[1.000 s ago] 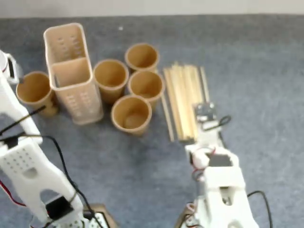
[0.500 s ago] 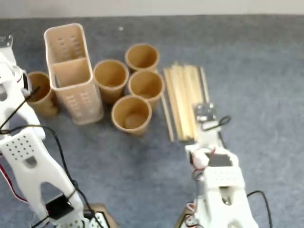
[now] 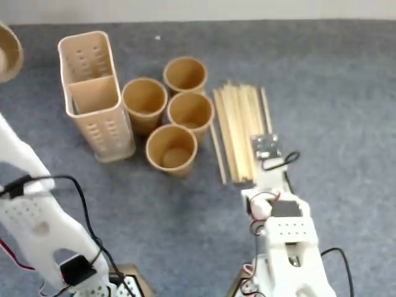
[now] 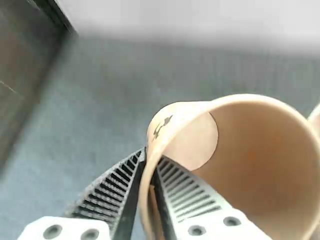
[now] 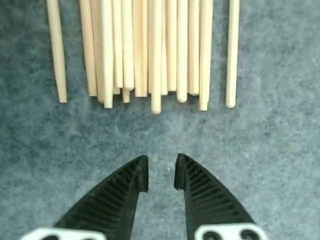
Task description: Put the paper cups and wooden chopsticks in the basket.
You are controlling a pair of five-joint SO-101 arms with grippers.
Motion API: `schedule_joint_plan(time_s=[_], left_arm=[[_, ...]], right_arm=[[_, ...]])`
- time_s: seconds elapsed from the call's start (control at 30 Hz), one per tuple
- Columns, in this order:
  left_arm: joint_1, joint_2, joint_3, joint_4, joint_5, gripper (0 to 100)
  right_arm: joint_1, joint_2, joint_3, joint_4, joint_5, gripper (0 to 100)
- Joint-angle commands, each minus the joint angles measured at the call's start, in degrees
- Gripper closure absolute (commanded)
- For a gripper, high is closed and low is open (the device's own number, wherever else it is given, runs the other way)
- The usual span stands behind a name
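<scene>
Black and ribbed, the left pincer (image 4: 150, 165) clamps the wall of a brown paper cup (image 4: 250, 165), with one finger inside the cup and one outside. The cup is tilted, its open mouth turned toward the wrist camera, and it is held up off the grey tabletop (image 3: 334, 93). In the high view it shows at the far left edge, beyond the basket (image 3: 93, 93), which stands upright, tall and perforated, with a divider across its opening.

Just beside the basket, four more cups (image 3: 171, 148) stand upright and close together on the tabletop, mouths up.

The right pincer (image 5: 161, 172) hangs low over the tabletop with its tips only a narrow gap apart and nothing between them. The near ends of the wooden chopsticks (image 5: 150, 50) lie just ahead of the tips, not touching them. The chopsticks lie side by side in a loose flat bundle next to the cups, with single sticks a little apart at either edge.
</scene>
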Motion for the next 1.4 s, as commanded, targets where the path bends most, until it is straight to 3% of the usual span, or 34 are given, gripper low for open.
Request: schedule_joint_plan(time_s=[0.0, 0.13, 0.3, 0.6, 0.87, 1.23, 1.37], left_arm=[[6.5, -10.1, -2.6, 0.3, 2.4, 100], [18.1, -14.7, 5.7, 0.3, 5.4, 100], [24.2, -14.5, 18.8, -3.2, 12.0, 100], [24.3, -9.1, 28.8, -9.6, 12.0, 99], [21.6, -9.5, 28.7, -9.8, 11.8, 80], [19.9, -16.0, 28.6, -10.4, 11.7, 81], [18.7, -16.1, 29.0, -16.9, 11.7, 81]], right_arm=[[-0.2, 0.1, -0.2, -0.7, -0.5, 89.3], [-0.2, 0.1, -0.2, -0.7, -0.4, 89.3], [0.0, 0.1, -0.2, -0.7, -0.3, 89.3], [0.0, 0.1, 0.7, -0.7, -0.2, 89.3], [0.0, 0.1, 0.7, -0.7, -0.2, 89.3], [-0.2, 0.1, 0.9, -0.7, -0.2, 89.3], [-0.2, 0.1, 1.0, -0.7, -0.2, 89.3]])
